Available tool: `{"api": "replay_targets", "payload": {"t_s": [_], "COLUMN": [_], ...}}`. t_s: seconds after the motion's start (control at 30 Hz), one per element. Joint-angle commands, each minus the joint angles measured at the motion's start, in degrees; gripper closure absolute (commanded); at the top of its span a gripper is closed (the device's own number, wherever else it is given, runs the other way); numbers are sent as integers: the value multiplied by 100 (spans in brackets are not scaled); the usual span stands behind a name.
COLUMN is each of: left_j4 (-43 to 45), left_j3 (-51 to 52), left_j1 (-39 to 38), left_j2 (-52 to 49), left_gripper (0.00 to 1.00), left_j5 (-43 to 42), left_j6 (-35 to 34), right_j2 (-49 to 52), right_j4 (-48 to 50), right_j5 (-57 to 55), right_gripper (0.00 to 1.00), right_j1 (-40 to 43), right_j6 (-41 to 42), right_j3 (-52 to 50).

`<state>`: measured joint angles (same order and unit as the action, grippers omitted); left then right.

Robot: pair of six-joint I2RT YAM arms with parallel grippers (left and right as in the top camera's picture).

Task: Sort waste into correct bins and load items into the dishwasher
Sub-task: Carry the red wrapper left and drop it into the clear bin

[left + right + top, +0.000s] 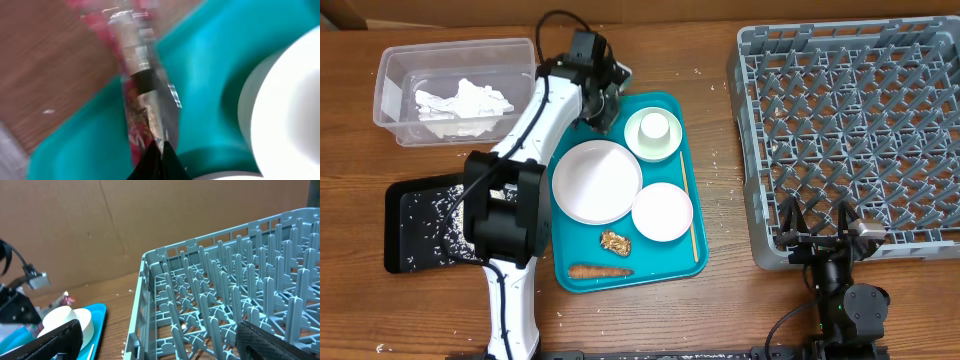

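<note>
While sorting is only beginning, left gripper point(155, 159): clamping a wrapper point(137, 65) over the tray's point(572, 245) upper-left corner.
Right gripper point(817, 224): hanging spread, lower right.
Rack point(850, 120): standing empty.
Plate point(597, 181), carrot point(599, 271): waiting on tray.

We count one teal tray point(688, 255). On it we find two flat white plates, a larger plate point(597, 181) and a smaller plate point(662, 211), plus one pale bowl point(637, 146) and one white cup point(655, 126). We count one carrot point(599, 271), one brown food scrap point(616, 241), one thin wooden stick point(688, 205) and one red wrapper point(131, 95). We see one clear plastic bin point(390, 95) with one wad of white paper point(460, 103), one black tray point(400, 215) whose white crumbs are too many for us to count, and one grey dish rack point(760, 150). We count two arms, a left arm point(535, 120) and a right arm point(850, 300).
</note>
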<state>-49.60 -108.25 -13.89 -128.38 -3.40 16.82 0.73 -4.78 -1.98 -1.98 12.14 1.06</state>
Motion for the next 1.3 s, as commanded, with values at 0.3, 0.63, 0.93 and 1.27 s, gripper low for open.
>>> {"api": "replay_targets", "payload": {"t_s": [0.3,0.63,0.93,1.27], "left_j4": [-188,-361,-787,-719], "left_j3": [-1139,-1038,-1029,-1029], "left_j1": [487,1755,2208,2367], "left_j2": [1456,1235,1019,1019], "left_gripper": [96,56,0,0], "left_j5": [1880,2275,1010,1598], "left_j6": [-2337,-3587,-3703,-3766], "right_j2": [-57,-57,-57,-57], "right_j4": [17,17,17,17], "right_j5": [-72,-72,-72,-70], "right_gripper": [0,0,0,0], "right_j1": [-22,-22,-22,-22], "right_j6": [-20,-20,-20,-20], "right_j3": [-59,-59,-59,-59]}}
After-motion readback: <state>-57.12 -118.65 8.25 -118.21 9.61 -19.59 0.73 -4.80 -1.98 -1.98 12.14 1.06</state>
